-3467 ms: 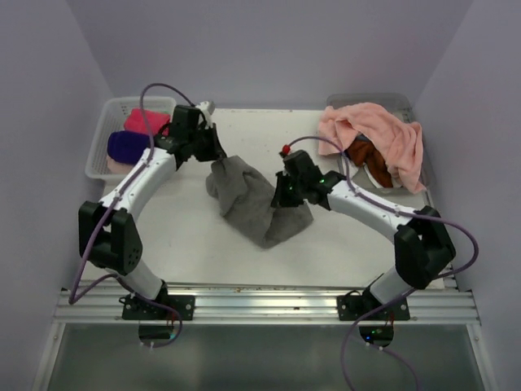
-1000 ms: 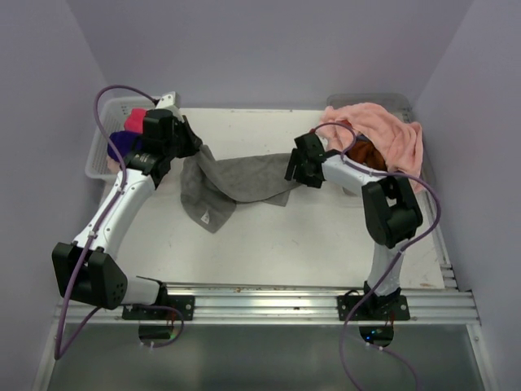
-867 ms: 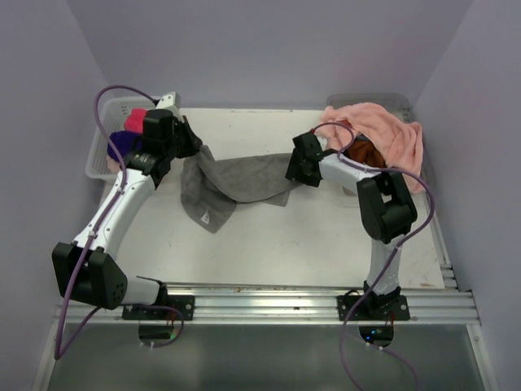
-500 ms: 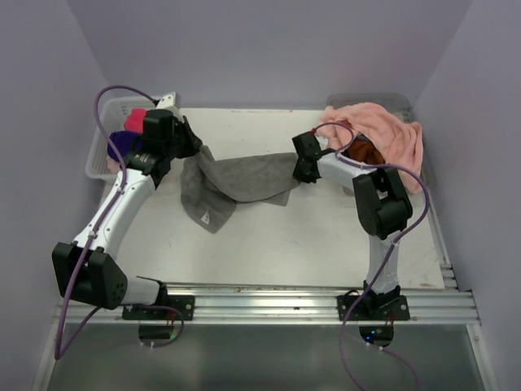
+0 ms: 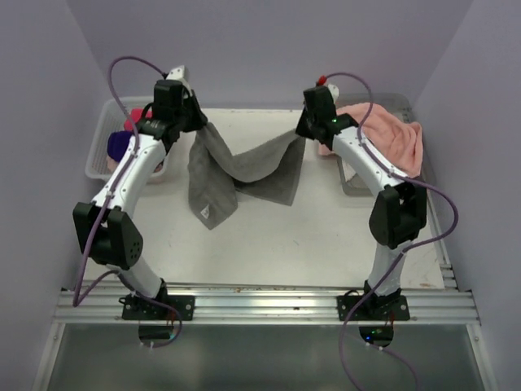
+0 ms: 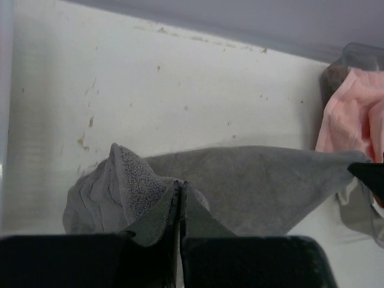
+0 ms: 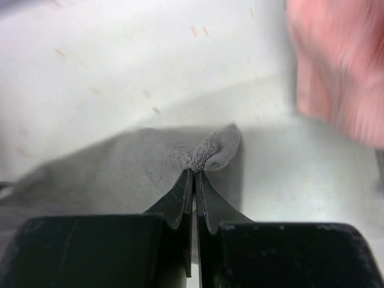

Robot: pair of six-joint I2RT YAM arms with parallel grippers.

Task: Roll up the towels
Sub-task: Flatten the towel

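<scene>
A grey towel (image 5: 244,169) hangs stretched between my two grippers above the table, its lower corners drooping onto the tabletop. My left gripper (image 5: 195,124) is shut on its left top corner (image 6: 129,180). My right gripper (image 5: 299,132) is shut on its right top corner (image 7: 207,153). A salmon pink towel (image 5: 383,134) lies piled over the bin at the right, also in the left wrist view (image 6: 354,123) and the right wrist view (image 7: 339,66). Purple (image 5: 118,145) and hot pink (image 5: 131,120) rolled towels sit in the white basket (image 5: 102,130) at the left.
The grey bin (image 5: 352,181) under the pink towel stands at the right back. The white basket sits at the left back corner. Walls close in on the left, back and right. The table's front edge is a metal rail (image 5: 260,301).
Both grippers have lifted and moved toward the back wall, raising the grey towel off the table so it hangs spread between them. Before, it lay bunched and low.
</scene>
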